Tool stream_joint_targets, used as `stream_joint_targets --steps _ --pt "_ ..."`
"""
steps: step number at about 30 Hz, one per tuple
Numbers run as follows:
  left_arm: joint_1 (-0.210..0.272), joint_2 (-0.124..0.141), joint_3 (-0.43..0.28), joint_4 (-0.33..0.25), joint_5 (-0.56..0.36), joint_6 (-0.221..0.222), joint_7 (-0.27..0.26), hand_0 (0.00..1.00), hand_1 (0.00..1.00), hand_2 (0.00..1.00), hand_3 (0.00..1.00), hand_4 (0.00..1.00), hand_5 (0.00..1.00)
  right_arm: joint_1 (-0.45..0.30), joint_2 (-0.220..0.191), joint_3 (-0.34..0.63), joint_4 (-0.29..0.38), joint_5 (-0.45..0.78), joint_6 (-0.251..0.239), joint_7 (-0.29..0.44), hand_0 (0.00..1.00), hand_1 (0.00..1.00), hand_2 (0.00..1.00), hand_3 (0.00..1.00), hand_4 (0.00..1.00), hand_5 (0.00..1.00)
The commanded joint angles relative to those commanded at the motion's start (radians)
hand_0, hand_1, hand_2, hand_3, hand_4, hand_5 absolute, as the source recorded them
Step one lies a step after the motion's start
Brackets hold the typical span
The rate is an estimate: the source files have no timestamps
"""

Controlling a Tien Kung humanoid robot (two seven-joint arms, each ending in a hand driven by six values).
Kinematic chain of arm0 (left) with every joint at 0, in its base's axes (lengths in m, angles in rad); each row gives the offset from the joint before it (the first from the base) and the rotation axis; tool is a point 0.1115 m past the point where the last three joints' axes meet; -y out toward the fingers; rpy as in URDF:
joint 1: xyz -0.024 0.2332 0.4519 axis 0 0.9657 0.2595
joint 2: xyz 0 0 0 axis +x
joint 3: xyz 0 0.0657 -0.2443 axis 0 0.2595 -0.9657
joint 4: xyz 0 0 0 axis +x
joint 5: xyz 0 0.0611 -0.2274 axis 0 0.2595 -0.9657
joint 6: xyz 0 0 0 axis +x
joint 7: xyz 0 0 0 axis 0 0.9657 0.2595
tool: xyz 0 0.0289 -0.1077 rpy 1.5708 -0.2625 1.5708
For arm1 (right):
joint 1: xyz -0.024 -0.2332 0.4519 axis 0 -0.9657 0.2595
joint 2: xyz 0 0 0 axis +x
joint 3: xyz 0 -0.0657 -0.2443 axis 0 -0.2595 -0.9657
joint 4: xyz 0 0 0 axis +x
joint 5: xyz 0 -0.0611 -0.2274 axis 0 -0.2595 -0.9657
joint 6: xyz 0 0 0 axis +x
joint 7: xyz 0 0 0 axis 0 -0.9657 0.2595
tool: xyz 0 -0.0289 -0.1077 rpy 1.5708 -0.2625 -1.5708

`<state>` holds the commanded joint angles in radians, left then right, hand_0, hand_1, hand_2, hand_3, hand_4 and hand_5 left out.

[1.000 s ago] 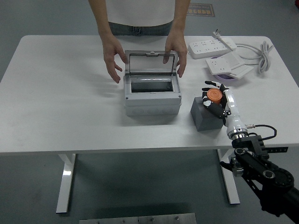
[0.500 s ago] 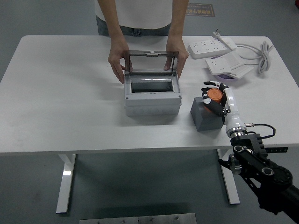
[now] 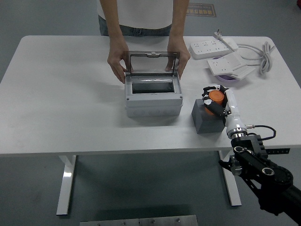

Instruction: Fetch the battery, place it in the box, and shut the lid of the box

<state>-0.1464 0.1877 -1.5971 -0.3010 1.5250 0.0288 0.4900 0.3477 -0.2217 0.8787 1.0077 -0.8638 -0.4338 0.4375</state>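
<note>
A grey box stands mid-table with its clear lid raised. A person at the far side holds the box with both hands, one at each side. To the right of the box sits a dark grey block. My right hand is above that block, its fingers curled around an orange battery. The right arm comes up from the lower right. No left arm shows.
White power strips and a coiled white cable lie at the back right, with a white adapter and something purple under it just behind my hand. The table's near edge runs below the box.
The person's hands moved in and took hold of the box's sides. My right hand with the battery stayed almost still over the block.
</note>
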Motion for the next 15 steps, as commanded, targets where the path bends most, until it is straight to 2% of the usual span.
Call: stream_joint_targets --steps 3,4,15 --pt "0.000 0.000 -0.002 0.000 0.006 -0.001 0.001 0.542 0.702 0.539 0.531 0.537 0.017 0.003 0.000 -0.002 -0.002 0.001 -0.004 0.001 0.427 0.337 0.349 0.372 0.240 0.002" --pt "0.000 0.000 -0.003 0.000 0.007 -0.001 0.001 0.541 0.702 0.540 0.531 0.536 0.018 0.005 0.000 -0.003 -0.002 0.001 -0.005 0.000 0.390 0.309 0.352 0.371 0.208 0.002" --pt "-0.003 -0.001 -0.007 -0.001 0.014 0.002 -0.001 0.540 0.702 0.541 0.531 0.534 0.020 0.021 -0.005 -0.004 0.001 -0.006 -0.015 -0.006 0.369 0.295 0.353 0.370 0.188 0.002"
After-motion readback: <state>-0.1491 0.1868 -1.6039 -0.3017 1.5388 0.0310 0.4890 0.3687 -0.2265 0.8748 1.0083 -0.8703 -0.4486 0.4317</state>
